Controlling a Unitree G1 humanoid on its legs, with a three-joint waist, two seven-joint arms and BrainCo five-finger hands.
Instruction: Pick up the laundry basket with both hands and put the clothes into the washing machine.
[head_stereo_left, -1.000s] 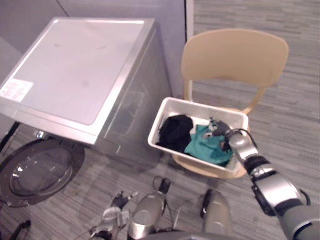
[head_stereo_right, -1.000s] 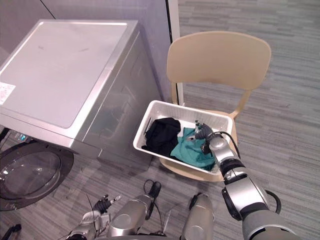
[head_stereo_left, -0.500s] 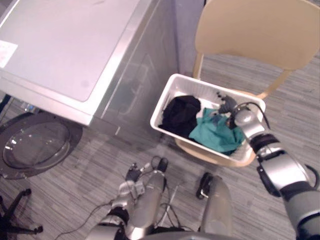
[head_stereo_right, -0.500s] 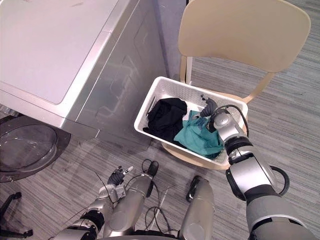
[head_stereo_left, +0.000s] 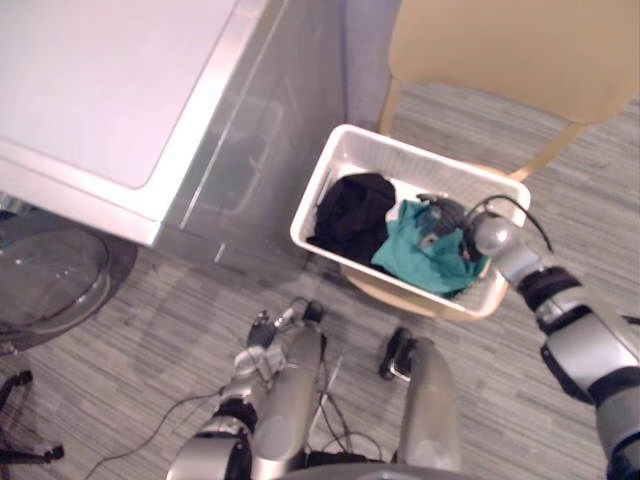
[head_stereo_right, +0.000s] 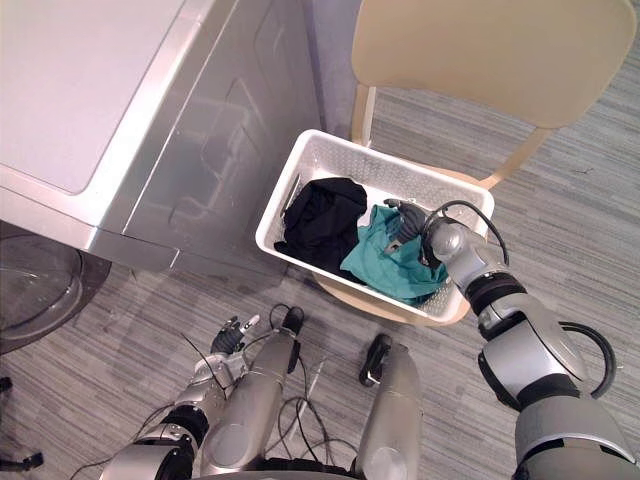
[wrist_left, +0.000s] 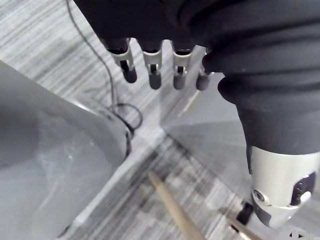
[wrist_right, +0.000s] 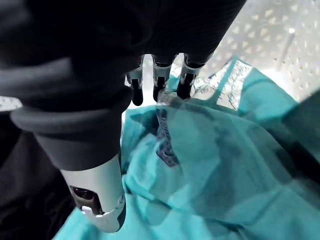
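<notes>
The white laundry basket (head_stereo_right: 372, 168) sits on the seat of a tan chair (head_stereo_right: 500, 50), its long axis running crosswise from the right hand (head_stereo_right: 408, 222) towards the washing machine (head_stereo_right: 120, 90), whose side wall stands just beside the basket's far end. The right hand reaches into the near end, its relaxed fingers resting on a teal garment (head_stereo_right: 385, 265) without gripping it. A black garment (head_stereo_right: 318, 225) lies just past the hand, towards the machine. The chair back rises beyond the hand. The left hand (head_stereo_right: 228, 338) hangs low over the floor, its fingers loose and holding nothing, with the machine's open round door (head_stereo_right: 30, 290) well off to its left.
</notes>
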